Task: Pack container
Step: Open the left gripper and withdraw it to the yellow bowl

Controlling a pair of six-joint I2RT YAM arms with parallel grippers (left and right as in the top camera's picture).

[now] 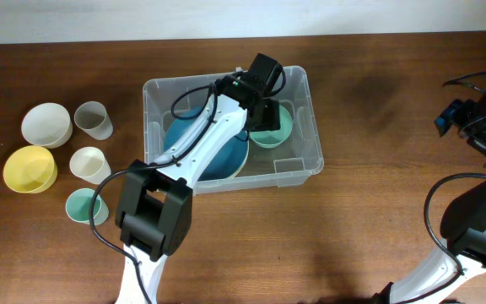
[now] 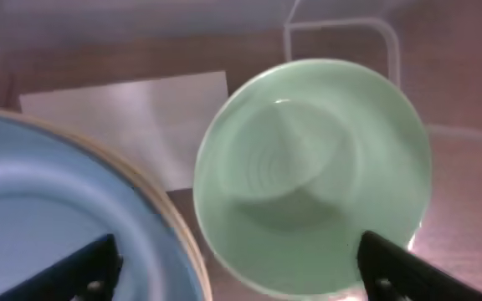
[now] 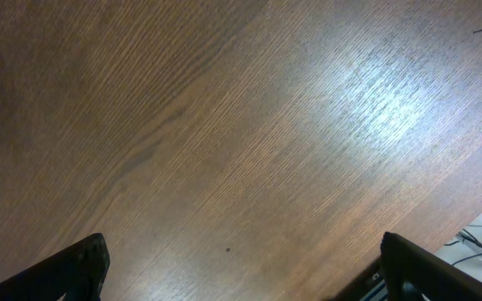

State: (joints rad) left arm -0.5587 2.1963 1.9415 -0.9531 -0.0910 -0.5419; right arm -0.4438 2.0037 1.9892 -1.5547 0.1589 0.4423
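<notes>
The clear plastic container point(image 1: 309, 169) stands mid-table. Inside it lie a large blue bowl point(image 1: 218, 156) on the left and a pale green bowl point(image 1: 280, 133) on the right. My left gripper point(image 1: 264, 108) hangs open just above the green bowl. In the left wrist view the green bowl point(image 2: 312, 167) sits upright between my open fingers point(image 2: 241, 272), with the blue bowl point(image 2: 48, 209) beside it and the container's white label point(image 2: 132, 113) behind. My right gripper point(image 1: 467, 114) is at the far right, open and empty point(image 3: 245, 267) over bare wood.
Left of the container stand a white bowl point(image 1: 45, 124), a yellow bowl point(image 1: 30, 168), a grey cup point(image 1: 94, 120), a white cup point(image 1: 89, 164) and a green cup point(image 1: 84, 205). The left arm reaches over the container's front wall.
</notes>
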